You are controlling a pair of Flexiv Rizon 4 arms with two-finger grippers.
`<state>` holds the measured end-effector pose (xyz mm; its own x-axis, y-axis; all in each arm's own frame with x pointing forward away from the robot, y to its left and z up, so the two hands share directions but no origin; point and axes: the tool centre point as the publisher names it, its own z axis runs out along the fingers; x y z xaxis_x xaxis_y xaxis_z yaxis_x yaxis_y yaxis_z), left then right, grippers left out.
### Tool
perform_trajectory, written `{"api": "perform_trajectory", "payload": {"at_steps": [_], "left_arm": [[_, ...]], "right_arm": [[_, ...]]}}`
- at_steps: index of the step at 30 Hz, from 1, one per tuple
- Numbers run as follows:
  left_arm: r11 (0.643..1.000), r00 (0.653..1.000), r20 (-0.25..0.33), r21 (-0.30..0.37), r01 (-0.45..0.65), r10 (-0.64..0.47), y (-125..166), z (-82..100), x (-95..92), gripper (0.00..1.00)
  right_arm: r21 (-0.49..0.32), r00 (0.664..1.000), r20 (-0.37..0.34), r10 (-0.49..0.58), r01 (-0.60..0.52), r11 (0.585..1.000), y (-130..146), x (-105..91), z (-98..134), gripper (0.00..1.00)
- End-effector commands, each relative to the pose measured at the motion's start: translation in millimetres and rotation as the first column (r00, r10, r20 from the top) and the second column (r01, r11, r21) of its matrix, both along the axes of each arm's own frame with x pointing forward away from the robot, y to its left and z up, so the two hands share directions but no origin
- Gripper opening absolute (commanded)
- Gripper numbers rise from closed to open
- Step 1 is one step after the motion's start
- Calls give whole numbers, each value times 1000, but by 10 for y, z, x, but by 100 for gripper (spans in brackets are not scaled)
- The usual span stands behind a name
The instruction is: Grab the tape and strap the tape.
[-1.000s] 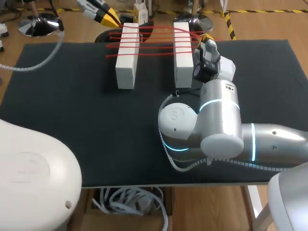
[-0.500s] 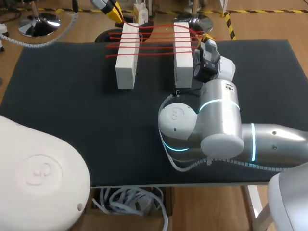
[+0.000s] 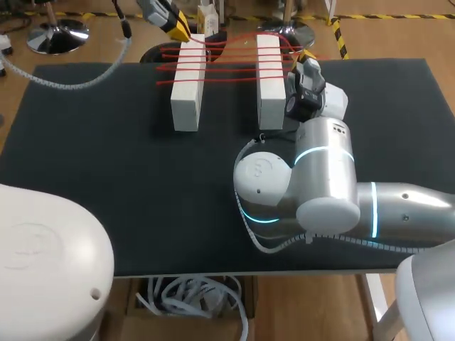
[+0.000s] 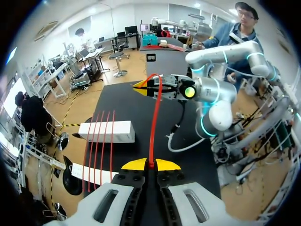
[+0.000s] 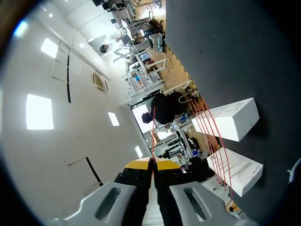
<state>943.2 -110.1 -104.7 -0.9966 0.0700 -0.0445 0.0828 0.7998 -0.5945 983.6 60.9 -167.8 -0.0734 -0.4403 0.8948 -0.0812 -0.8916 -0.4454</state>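
The left gripper hangs over the table's far edge, right at the far end of the left white block. In its own wrist view the left gripper has its yellow tips pressed together on a single red strand of tape. That strand rises from the tips and arcs across to the right gripper.

Several rows of the red tape already run crosswise over the left white block and on over the right white block, spanning the gap between the two. Both blocks lie parallel, well apart, on the far part of the dark table. From the left wrist, the strands cross the nearer block and the farther one.

Just beside the right white block, on its outer side, sits the right gripper. The bulky right arm fills the table's right side and hides the surface beneath it. In the right wrist view, the right gripper is closed on the thin red tape.
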Motion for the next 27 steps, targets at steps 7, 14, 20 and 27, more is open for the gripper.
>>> {"api": "perform_trajectory", "payload": {"at_steps": [7, 14, 20, 27], "left_arm": [[997, 999, 49, 73, -8, 4, -43, 101, -63, 0], [997, 999, 33, 68, 30, -33, -65, 111, -58, 0], [997, 998, 42, 52, 48, -51, -71, 116, -55, 0], [997, 998, 42, 52, 48, -51, -71, 116, -55, 0]], "right_arm": [[-2, 1000, -7, 1, -1, 1000, -8, -3, 26, 0], [-2, 1000, -7, 1, -1, 1000, -8, -3, 26, 0], [-2, 1000, -7, 1, -1, 1000, -8, -3, 26, 0], [-2, 1000, -7, 1, -1, 1000, -8, -3, 26, 0]]}}
